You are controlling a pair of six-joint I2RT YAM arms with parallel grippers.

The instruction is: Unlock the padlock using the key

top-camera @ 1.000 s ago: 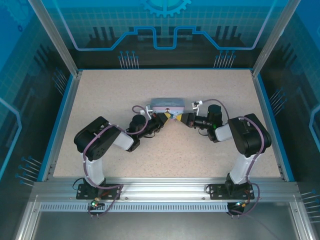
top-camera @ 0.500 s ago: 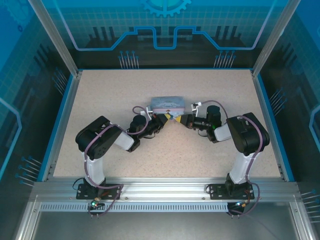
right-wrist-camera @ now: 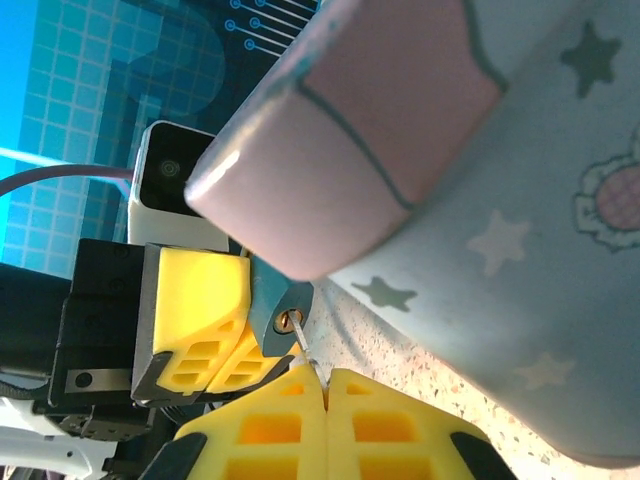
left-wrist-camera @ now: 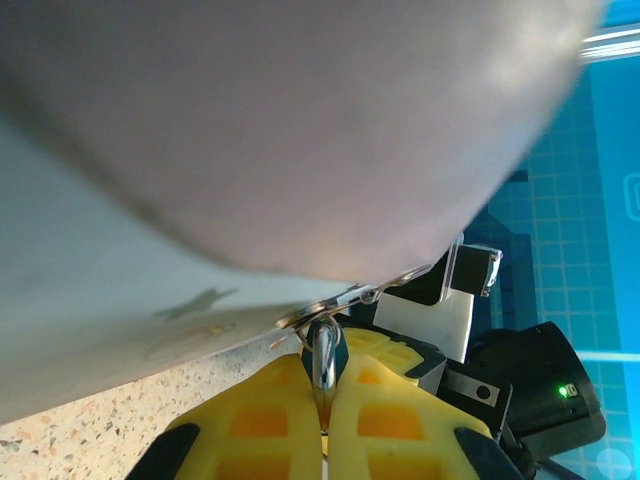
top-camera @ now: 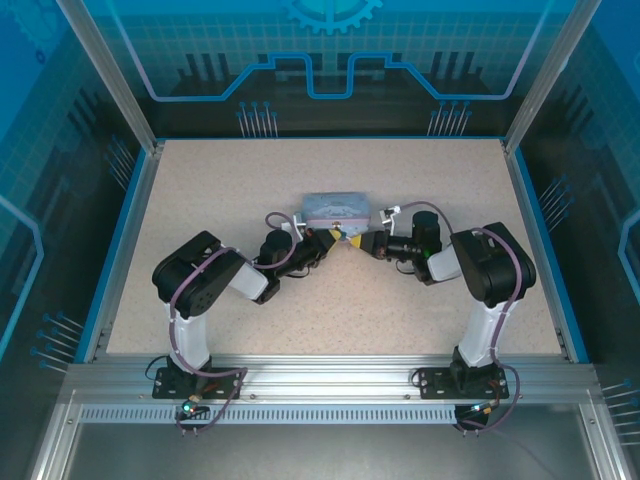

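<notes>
Two closed pinches: left gripper (left-wrist-camera: 322, 385) on padlock (right-wrist-camera: 277, 308), right gripper (right-wrist-camera: 326, 385) on key (right-wrist-camera: 303, 352), tip meeting padlock.

This is a robot test cell, the lab or demo-booth kind. A left arm (top-camera: 200, 280) and a right arm (top-camera: 490, 265) are bolted to an aluminium rail (top-camera: 320, 385) beside a speckled table (top-camera: 330, 300). Metal posts (top-camera: 105, 70) and blue panels (top-camera: 330, 50) printed with circuit and gear graphics box it in.
</notes>
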